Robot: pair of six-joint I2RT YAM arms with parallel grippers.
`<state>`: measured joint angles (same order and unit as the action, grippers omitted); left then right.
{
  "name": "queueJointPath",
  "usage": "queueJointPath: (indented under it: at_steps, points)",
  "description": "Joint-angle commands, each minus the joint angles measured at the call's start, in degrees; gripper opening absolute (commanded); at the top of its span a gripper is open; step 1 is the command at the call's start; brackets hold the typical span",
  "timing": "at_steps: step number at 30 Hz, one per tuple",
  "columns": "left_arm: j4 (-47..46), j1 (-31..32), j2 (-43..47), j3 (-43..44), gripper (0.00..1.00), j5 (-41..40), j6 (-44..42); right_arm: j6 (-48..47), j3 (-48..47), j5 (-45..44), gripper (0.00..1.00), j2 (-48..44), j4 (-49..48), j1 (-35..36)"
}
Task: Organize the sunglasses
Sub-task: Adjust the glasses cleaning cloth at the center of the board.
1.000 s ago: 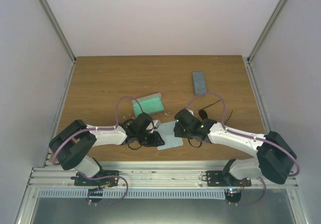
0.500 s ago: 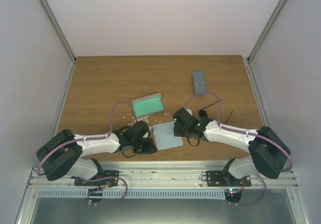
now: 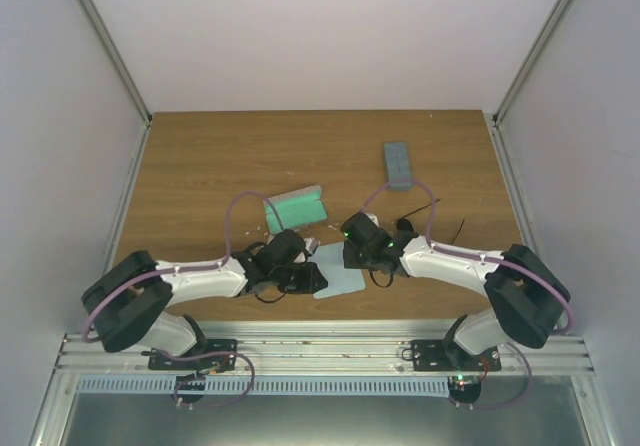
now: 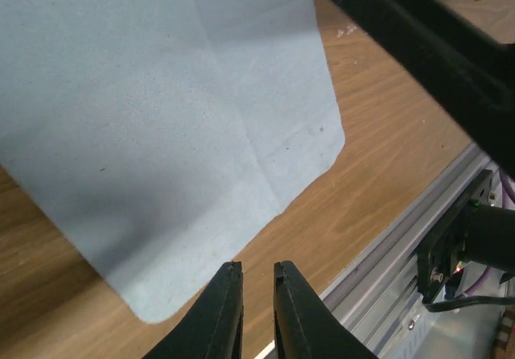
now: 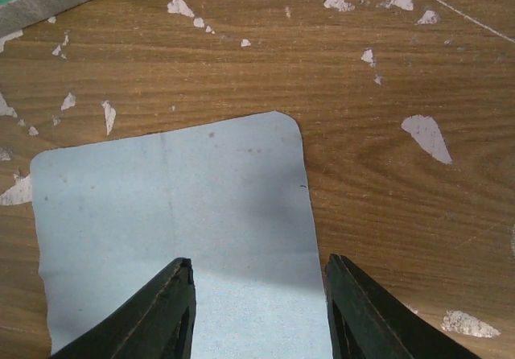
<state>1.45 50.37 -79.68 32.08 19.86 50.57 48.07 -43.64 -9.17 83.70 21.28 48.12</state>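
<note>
Your left gripper hangs over the blue cloth's near edge, fingers almost pressed together, pinching nothing. Your right gripper is partly open above the same cloth. The sunglasses lie just beside the right arm, partly hidden.

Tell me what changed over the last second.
The left gripper drew back toward its base, then returned to the left edge of the light-blue cloth, shut on nothing. The right gripper, open, edged left over the cloth. The open case and closed case stayed put.
</note>
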Motion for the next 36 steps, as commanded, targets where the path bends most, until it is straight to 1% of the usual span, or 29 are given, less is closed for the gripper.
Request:
queueJointPath:
  at_steps: [1,6,10,14,16,19,22,25,27,30,32,34,36]
  points:
    - [-5.2,-0.3,-4.3,1.4,0.14,0.8,0.9,0.4,-0.3,-2.4,0.45,0.0,-1.4,-0.9]
    - [-1.1,-0.2,-6.0,-0.4,0.14,-1.9,2.0,-0.1,0.3,-2.9,0.45,-0.6,-1.1,-1.2]
    - [5.2,-0.2,-2.8,-3.3,0.14,-6.3,2.4,-0.3,0.4,-3.9,0.45,-1.2,0.0,-1.2]
    - [9.1,-0.3,-0.2,-4.7,0.14,-6.3,1.6,-2.1,0.0,-3.9,0.46,-1.5,0.8,-1.2]
    - [10.0,-0.4,0.9,-4.9,0.14,-5.9,1.2,-3.8,-0.3,-3.5,0.5,-1.4,0.8,-1.2]
    - [9.4,-1.0,2.7,-3.7,0.18,-4.2,0.1,-6.3,-1.2,-2.8,0.55,-0.9,0.2,-1.2]
    - [8.1,-2.1,4.0,-0.6,0.28,-2.8,-1.6,-8.4,-2.5,-2.5,0.56,1.2,-0.4,-1.2]
    - [11.4,-4.7,3.1,4.7,0.41,-4.9,-2.8,-9.4,-4.0,-1.8,0.52,4.5,-0.6,-1.3]
    - [13.8,-6.6,1.3,7.7,0.47,-6.5,-5.0,-9.5,-4.8,-1.7,0.48,6.5,-0.9,-1.4]
    - [15.8,-9.1,-2.1,10.5,0.48,-8.5,-8.1,-10.1,-5.5,-2.1,0.45,9.2,-1.2,-1.4]
    - [15.8,-11.1,-4.6,11.6,0.48,-8.4,-9.7,-10.6,-6.1,-2.0,0.43,10.7,-1.4,-1.6]
    - [15.1,-12.8,-6.8,12.3,0.46,-7.8,-11.1,-10.9,-6.5,-1.8,0.41,11.8,-1.5,-1.7]
    - [14.5,-14.0,-9.0,13.2,0.42,-7.6,-12.1,-11.1,-6.5,-1.6,0.39,12.4,-1.8,-1.8]
